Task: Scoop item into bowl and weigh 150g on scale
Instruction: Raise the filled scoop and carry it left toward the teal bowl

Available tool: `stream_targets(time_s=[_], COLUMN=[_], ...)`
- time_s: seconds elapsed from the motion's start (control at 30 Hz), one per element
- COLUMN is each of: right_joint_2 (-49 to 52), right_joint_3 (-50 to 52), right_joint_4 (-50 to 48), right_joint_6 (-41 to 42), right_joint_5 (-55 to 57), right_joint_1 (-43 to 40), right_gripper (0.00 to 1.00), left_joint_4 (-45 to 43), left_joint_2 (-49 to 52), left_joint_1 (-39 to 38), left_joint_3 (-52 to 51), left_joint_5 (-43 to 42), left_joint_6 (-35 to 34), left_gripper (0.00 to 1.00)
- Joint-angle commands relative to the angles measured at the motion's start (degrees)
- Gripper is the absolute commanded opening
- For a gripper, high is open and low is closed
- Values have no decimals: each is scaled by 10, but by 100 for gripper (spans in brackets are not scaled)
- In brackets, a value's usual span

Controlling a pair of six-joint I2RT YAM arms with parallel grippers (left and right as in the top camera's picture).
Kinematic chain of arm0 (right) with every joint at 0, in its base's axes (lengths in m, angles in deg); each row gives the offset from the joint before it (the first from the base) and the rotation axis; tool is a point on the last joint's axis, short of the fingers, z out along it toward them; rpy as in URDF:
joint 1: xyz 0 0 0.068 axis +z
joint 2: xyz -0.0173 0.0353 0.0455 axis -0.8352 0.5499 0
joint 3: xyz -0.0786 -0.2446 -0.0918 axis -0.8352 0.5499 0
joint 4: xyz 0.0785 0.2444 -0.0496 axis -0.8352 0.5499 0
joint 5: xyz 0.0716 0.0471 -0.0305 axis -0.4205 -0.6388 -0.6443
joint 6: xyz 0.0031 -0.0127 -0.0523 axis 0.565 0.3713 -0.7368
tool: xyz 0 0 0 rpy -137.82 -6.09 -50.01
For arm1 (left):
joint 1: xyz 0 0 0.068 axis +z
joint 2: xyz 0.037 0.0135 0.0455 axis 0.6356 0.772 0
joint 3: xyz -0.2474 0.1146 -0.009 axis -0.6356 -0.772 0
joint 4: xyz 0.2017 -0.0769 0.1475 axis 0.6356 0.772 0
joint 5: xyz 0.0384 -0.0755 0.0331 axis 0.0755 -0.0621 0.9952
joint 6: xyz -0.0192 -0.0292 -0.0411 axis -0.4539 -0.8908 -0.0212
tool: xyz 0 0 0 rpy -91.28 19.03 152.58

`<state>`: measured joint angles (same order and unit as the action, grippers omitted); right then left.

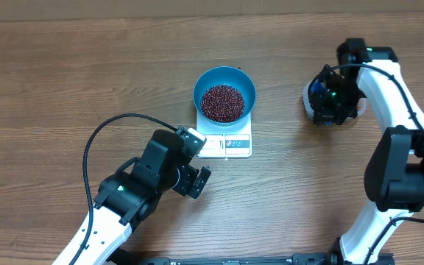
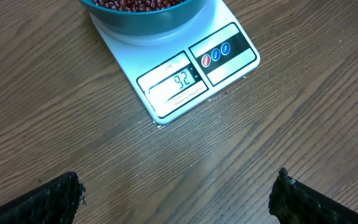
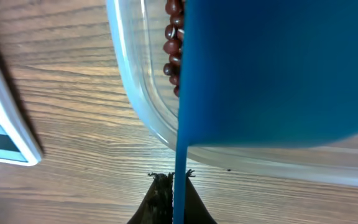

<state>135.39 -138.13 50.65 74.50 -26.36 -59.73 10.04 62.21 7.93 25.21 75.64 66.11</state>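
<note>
Left gripper (image 1: 197, 180): mine, jaws fully spread, empty; parked off the scale's (image 1: 227, 143) front edge, likely to view its display.
Bowl (image 1: 249, 88): on the scale, beans (image 1: 221, 102) inside for weighing.
Right gripper (image 3: 176, 183): clamped on the scoop (image 3: 278, 68) at the tub (image 3: 135, 93), table's right side, presumably for more.

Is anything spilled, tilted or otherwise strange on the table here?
Nothing stands out. The beans lie inside the bowl, which sits upright on the scale; no loose beans show on the table around them.
</note>
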Motion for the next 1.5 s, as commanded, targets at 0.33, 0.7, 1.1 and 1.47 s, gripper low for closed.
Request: stream_targets(time_s=[0.33, 0.7, 1.1, 1.47], right_joint_2=[0, 0, -10, -108], right_joint_3=[-19, -19, -20, -20], right_joint_4=[0, 13, 47, 61], right_joint_6=[-57, -102, -160, -159], right_joint_5=[-207, -314, -390, -407], right_joint_1=[-106, -190, -209, -200], right_gripper=[4, 4, 4, 4], left_joint_4=[-2, -2, -2, -2], left_joint_2=[4, 4, 4, 4], left_joint_1=[-3, -3, -3, -3], left_joint_3=[-1, -1, -1, -1], left_joint_5=[4, 4, 4, 4], left_joint_6=[7, 7, 7, 7], left_gripper=[100, 100, 100, 100])
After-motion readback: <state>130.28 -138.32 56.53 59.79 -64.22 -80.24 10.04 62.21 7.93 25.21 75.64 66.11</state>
